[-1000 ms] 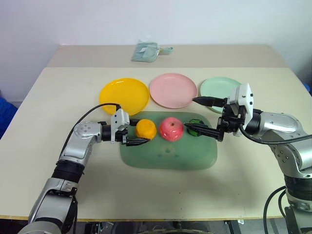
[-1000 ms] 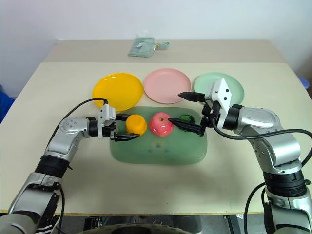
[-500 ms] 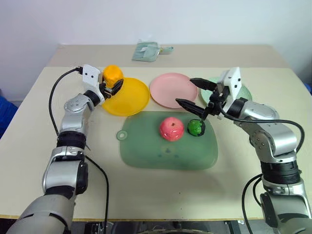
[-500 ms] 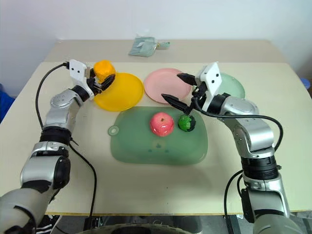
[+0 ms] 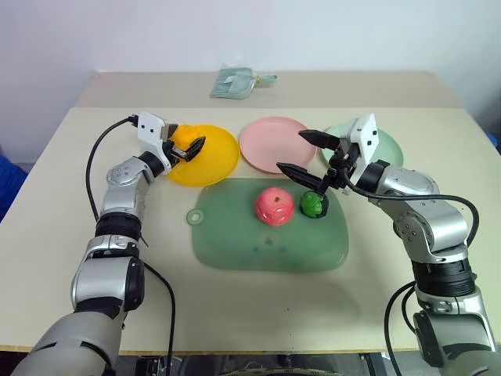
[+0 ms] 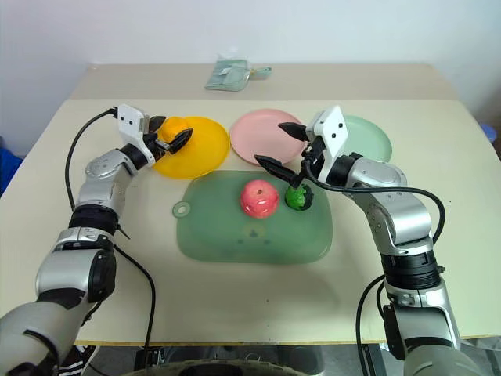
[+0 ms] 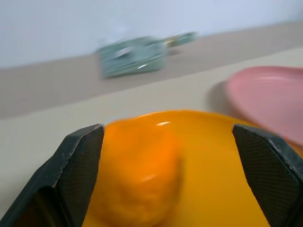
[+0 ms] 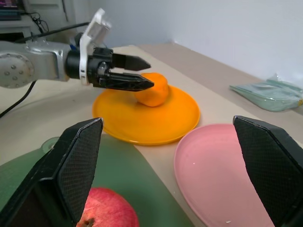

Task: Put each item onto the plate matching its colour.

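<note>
On the yellow plate [image 5: 205,153], at its far-left side, the orange-yellow fruit [image 5: 182,144] is sitting, and the left gripper [image 5: 191,147] is hovering around it with its fingers [image 7: 80,163] spread wide to either side. In the left wrist view neither pad is touching the fruit, so it looks released rather than held, resting where its colour belongs. The gripper is lying roughly level, which suits a low set-down onto a shallow dish.

Two fruits are waiting on the translucent green board [image 5: 266,235] just in front of the plates: the red-pink apple [image 5: 275,206] near the board's middle and the dark green ball [image 5: 313,204] just beside it on the right. Neither is on a plate yet. The pink plate [image 5: 272,144] and the mint plate [image 5: 387,145] are lying bare behind the board, in a row with the yellow one, so each remaining fruit has only a short trip to make.

The right gripper [image 5: 300,151] is hanging above the ball and the apple, its fingers standing wide apart and clamped on nothing, one fingertip reaching over the pink plate and the other over the board's far edge. I judge it is lining up for the ball, the nearer piece on its side.

A folded green cloth [image 5: 235,81] is lying well apart at the far end of the surface [image 5: 63,227], playing no part.
</note>
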`<state>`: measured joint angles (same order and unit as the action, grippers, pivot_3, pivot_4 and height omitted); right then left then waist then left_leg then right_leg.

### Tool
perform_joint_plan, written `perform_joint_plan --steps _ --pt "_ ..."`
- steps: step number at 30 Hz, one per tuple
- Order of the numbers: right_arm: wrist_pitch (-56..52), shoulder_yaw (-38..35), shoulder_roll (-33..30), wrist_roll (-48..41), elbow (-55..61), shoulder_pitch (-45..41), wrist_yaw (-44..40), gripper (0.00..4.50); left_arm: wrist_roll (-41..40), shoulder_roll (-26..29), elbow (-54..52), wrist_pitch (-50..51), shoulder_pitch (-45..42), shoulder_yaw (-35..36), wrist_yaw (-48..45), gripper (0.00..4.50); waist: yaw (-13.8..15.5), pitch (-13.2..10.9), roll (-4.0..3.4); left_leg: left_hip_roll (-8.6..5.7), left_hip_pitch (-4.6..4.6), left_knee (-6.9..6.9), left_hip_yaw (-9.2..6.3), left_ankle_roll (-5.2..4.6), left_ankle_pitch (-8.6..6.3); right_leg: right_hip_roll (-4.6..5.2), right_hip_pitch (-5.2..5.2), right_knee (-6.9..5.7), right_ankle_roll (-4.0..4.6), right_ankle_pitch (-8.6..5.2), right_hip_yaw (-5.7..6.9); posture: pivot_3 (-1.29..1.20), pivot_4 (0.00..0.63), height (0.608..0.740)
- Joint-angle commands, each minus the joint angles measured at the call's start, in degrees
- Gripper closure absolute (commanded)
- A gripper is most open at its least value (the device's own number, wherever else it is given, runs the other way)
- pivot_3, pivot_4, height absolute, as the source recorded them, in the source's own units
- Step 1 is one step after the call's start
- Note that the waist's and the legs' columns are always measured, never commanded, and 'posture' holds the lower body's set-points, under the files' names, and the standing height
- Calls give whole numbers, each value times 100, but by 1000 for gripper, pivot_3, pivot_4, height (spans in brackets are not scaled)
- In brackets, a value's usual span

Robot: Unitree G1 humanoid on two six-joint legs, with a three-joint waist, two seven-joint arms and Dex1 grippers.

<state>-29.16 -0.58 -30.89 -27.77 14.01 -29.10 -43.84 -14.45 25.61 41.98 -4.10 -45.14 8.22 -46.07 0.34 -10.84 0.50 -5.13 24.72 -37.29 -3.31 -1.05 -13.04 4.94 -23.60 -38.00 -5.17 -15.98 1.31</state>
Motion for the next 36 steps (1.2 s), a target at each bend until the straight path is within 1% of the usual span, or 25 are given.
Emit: perform_joint_plan --steps 1,3,4,6,8,9,11,14,17,22,25,31,36 --pt "-399 53 -324 -335 441 54 -431 0 -1015 502 -1766 835 508 81 -1488 20 -31 -1 -1 1 0 1 0 0 0 1 0 0 0 0 -1 0 150 729" --pt "-499 168 -571 -284 520 101 -649 0 -1634 896 -2757 1707 1012 57 -2136 20 -86 0 -3 3 0 5 -1 1 0 1 0 4 2 -1 -2 0 150 729" --pt "-539 204 -625 -277 529 83 -684 0 -1806 1093 -3152 1948 1273 31 -2388 20 -102 0 -3 4 0 6 -3 1 0 2 2 5 2 -1 -2 0 150 729" --pt "-601 360 -711 -208 550 6 -772 0 -1983 1369 -3637 2287 1638 9 -2608 20 -108 1 -8 4 -4 7 -2 0 0 2 5 6 3 -1 -3 0 150 729" --pt "-609 543 -693 -87 548 -85 -786 0 -1999 1565 -3962 2436 1915 -18 -2716 20 -107 1 -8 6 -17 8 -4 -5 -4 2 16 6 4 -2 -3 0 150 729" --pt "-677 572 -618 -117 522 -128 -732 0 -1983 1645 -4113 2478 2044 -24 -2738 20 -104 1 -8 6 -21 10 -4 -25 -15 2 17 4 4 -2 -3 0 150 729" --pt "-634 732 -493 58 405 -150 -600 0 -2002 1725 -4385 2505 2249 40 -2732 20 -99 1 -8 8 -22 10 -5 -25 -15 1 17 3 4 -2 -3 0 150 729" --pt "-566 1041 -509 368 429 -71 -602 0 -1896 1806 -4714 2376 2520 86 -2687 20 -76 1 -7 6 -21 10 -5 -25 -15 2 17 5 4 -2 -3 0 150 729" --pt "-531 1218 -502 497 439 -117 -675 0 -1860 1821 -4807 2282 2681 96 -2668 20 -79 1 -7 5 -20 11 -4 -25 -15 4 17 8 4 -2 -3 0 150 729" --pt "70 1776 -629 1342 118 -142 -793 0 -1796 1839 -4747 2208 2732 37 -2635 20 -86 1 -7 5 -21 12 -4 -25 -16 2 16 7 4 -2 -3 0 150 729" --pt "151 1764 -483 1409 -18 -180 -770 0 -1761 1822 -4781 2186 2795 1 -2592 20 -90 1 -7 5 -21 13 -4 -25 -15 2 16 7 4 -2 -3 0 150 729" --pt "342 1949 -495 1842 -199 -148 -837 0 -1719 1795 -4762 2113 2814 -14 -2581 20 -84 1 -7 5 -21 13 -4 -7 -5 1 16 7 4 -2 -2 0 150 729" --pt "315 1897 -362 1962 -288 -198 -811 0 -1704 1775 -4701 2071 2787 -25 -2591 20 -93 1 -7 5 -22 14 -4 -8 -5 1 16 7 4 -2 -2 0 150 729"
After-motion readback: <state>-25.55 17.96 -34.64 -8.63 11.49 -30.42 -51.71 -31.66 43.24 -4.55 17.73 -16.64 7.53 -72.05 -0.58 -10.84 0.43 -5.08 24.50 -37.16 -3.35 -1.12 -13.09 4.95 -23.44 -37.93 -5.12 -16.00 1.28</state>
